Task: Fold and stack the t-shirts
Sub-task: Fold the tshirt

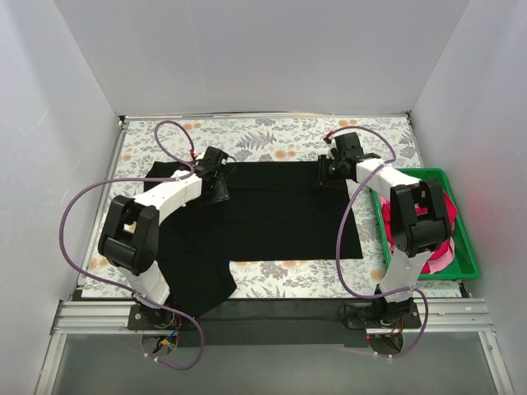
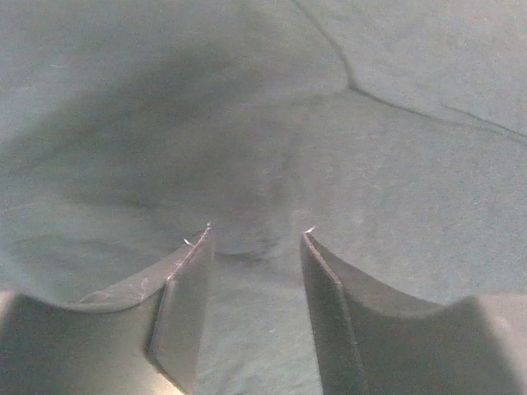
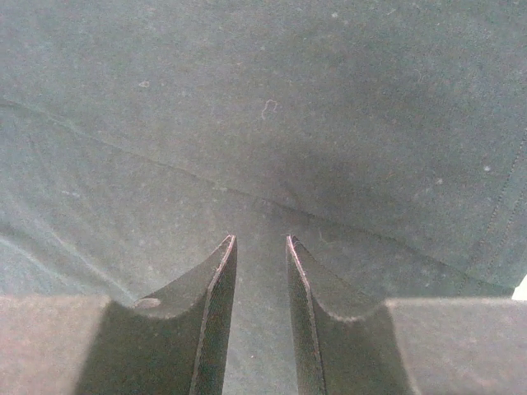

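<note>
Black t-shirt [image 1: 280, 218] is spread over the bench [image 1: 272, 136], only roughly part-folded. The pinkish-red t-shirt [image 1: 436, 257] is bunched in the green crate [image 1: 424, 171] on my right, so I'd say nothing is finished or stacked yet. My left end effector [image 2: 257, 234] is half open on the black shirt's far-left cloth, nothing pinched; my right end effector [image 3: 260, 239] shows a narrow gap over a far-right fold, grip unclear.

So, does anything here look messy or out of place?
Yes: the black t-shirt lies lopsided, its near-left part trailing over the front edge of the table. The pinkish-red t-shirt sits crumpled in the green crate. Nothing looks torn or spilled.
</note>
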You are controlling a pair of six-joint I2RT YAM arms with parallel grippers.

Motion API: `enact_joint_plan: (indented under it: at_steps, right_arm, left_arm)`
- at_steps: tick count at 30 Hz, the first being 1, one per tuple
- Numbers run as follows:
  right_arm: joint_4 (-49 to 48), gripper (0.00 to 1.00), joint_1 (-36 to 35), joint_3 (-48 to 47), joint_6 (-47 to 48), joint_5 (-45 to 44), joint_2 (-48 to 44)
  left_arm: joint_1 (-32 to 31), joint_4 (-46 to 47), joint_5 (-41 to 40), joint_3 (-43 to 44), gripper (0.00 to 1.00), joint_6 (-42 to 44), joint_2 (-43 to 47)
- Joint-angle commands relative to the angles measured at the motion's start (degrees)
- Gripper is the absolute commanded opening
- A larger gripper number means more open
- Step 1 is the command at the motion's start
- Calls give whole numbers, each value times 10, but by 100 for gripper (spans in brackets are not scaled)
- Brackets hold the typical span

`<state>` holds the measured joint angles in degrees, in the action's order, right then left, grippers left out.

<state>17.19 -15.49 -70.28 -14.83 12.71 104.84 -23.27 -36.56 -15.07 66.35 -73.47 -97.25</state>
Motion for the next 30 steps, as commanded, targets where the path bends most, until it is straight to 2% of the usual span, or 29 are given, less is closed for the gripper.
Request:
enact_joint_plan:
  at_steps: [1,11,14,15,18,25,30]
  right_arm:
    - [1,32,0,10,-1,10,-38]
    - [3,32,0,43,-5,6,-61]
    - [1,32,0,48,-5,4,-66]
    - [2,32,1,49,-5,3,-67]
    - [2,32,1,51,-5,1,-71]
    - [2,32,0,51,-4,-1,-78]
    - [2,32,0,52,-1,-4,-82]
  left_arm:
    - [-6,5,6,21,41,-2,-27]
    - [-12,-4,24,25,27,3,-58]
    - [-14,-15,26,26,17,-4,-59]
    - [-15,-18,29,28,9,-5,-58]
    - [-15,-36,33,45,0,-14,-55]
    - [-18,-93,71,103,0,-38,-65]
    - [-17,-106,101,107,0,-52,-72]
